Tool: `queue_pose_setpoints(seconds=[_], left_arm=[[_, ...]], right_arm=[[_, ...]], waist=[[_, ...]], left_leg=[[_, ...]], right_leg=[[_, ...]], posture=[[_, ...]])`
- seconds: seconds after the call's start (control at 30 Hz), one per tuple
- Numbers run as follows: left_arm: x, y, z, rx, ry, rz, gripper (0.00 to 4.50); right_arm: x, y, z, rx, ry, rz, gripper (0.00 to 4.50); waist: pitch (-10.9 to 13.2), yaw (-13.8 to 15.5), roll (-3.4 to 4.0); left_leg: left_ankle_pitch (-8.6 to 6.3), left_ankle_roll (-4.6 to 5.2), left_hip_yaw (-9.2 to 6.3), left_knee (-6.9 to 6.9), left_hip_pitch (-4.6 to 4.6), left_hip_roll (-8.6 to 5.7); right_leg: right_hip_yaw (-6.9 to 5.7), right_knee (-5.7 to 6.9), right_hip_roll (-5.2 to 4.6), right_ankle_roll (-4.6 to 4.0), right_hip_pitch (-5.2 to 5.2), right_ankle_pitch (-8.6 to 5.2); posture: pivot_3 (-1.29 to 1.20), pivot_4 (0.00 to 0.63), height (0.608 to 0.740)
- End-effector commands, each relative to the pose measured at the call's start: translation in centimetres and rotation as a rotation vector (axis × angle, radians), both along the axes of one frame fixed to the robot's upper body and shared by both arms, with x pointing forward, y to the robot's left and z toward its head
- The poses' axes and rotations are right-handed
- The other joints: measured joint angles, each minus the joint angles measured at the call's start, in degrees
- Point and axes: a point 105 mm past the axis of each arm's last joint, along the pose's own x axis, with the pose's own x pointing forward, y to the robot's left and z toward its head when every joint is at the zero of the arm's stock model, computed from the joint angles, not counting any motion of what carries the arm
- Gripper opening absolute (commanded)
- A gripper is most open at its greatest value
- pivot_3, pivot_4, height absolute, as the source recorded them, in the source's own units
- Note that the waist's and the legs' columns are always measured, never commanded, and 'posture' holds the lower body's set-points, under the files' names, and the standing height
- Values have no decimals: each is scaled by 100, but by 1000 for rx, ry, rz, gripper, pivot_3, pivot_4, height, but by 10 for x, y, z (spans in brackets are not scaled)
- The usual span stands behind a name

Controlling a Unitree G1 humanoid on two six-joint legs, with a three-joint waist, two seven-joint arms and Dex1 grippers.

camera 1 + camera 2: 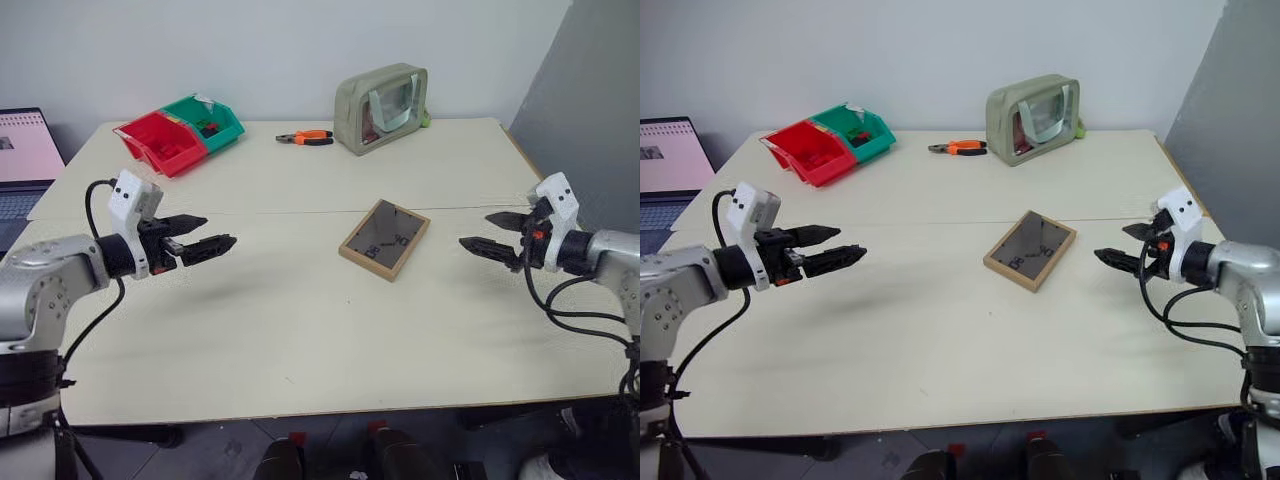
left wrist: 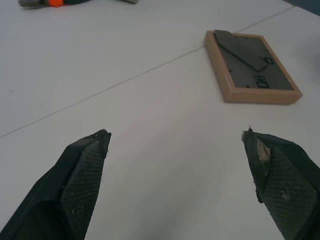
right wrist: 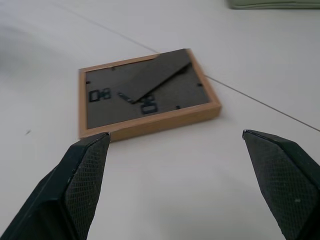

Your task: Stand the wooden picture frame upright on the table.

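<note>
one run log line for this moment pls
stage: before grasp | small light-wood picture frame: flat, dark back up, near seam of cream table | left claw: open, clear of frame | right claw: open, clear of frame

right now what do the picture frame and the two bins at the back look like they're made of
The small rectangular light-wood picture frame: pale unpainted wood rim, matte, judging by its tan colour; its dark grey back panel looks like fibreboard or card, though that is uncertain. The red open-top bin and the green open-top bin: likely moulded plastic, going by their uniform bright colour and slight sheen.
</note>
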Motion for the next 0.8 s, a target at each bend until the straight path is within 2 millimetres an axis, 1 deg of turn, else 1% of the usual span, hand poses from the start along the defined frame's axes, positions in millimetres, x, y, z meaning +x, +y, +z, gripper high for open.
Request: queue_pose_setpoints(seconds=[0.03, 0.2, 0.37, 0.43, 0.47, 0.5, 0.53, 0.63, 0.7, 0.73, 0.8], left_arm=[[2, 0, 6, 59, -25, -22, 4500], [10, -1, 6, 35, -57, 3, 4500], [25, -4, -5, 5, -65, 65, 4500], [41, -8, -9, -34, -76, 128, 4148], [47, -11, -12, -50, -76, 146, 4027], [55, -17, -15, -77, -66, 166, 3757], [60, -23, -18, -92, -59, 173, 3581], [84, -49, -29, -91, -69, 201, 2827], [98, -63, -36, -82, -67, 215, 2483], [104, -70, -41, -78, -64, 218, 2278], [115, -89, -50, -87, -46, 211, 1769]], right_arm=[[2, 0, 12, -4, -30, 26, 4463], [6, -5, 8, -3, -43, -16, 4463], [24, -20, -4, -68, -109, -172, 4463], [32, -24, -8, -61, -124, -245, 4500], [36, -24, -9, -64, -130, -274, 4107], [40, -25, -13, -68, -132, -302, 3962], [42, -24, -15, -72, -134, -316, 3734], [55, -20, -28, -91, -134, -378, 2871], [63, -21, -35, -100, -134, -420, 2513], [67, -20, -38, -106, -135, -434, 2275], [76, -19, -45, -89, -127, -476, 1691]], waist=[[0, 4, 0], [1, 14, -1], [1, 21, -1], [1, 26, -1], [0, 31, -1], [0, 36, -1], [0, 43, -2], [0, 60, -2], [0, 68, -2], [0, 66, -2], [0, 62, -2]], left_leg=[[0, 0, 0, 0, -1, 0], [0, 0, -1, 3, -12, 0], [0, 0, -3, 7, -13, -1], [0, 0, -2, 8, -14, -2], [0, 0, -2, 10, -14, -3], [0, 0, -3, 12, -16, -3], [1, -1, -3, 12, -16, -4], [1, -1, -3, 15, -21, -7], [1, -2, -3, 17, -22, -10], [1, -1, -2, 18, -23, -11], [1, -1, -1, 18, -24, -13]], right_leg=[[0, 0, 0, 0, 0, 0], [-1, 0, -1, -2, -9, 1], [-2, 0, -3, -8, -8, 6], [-1, 1, -3, -18, -8, 12], [-1, 3, -3, -23, -8, 15], [-2, 3, -3, -24, -8, 16], [-1, 3, -4, -24, -8, 16], [-2, 5, -9, -22, -10, 19], [-2, 6, -11, -20, -11, 21], [-2, 6, -12, -19, -11, 22], [-2, 7, -14, -19, -12, 22]], posture=[[0, 150, 740], [0, 150, 740], [0, 150, 740], [0, 150, 740], [0, 150, 740], [0, 150, 740], [0, 150, 740], [0, 150, 740], [0, 150, 740], [0, 150, 740], [0, 150, 740]])
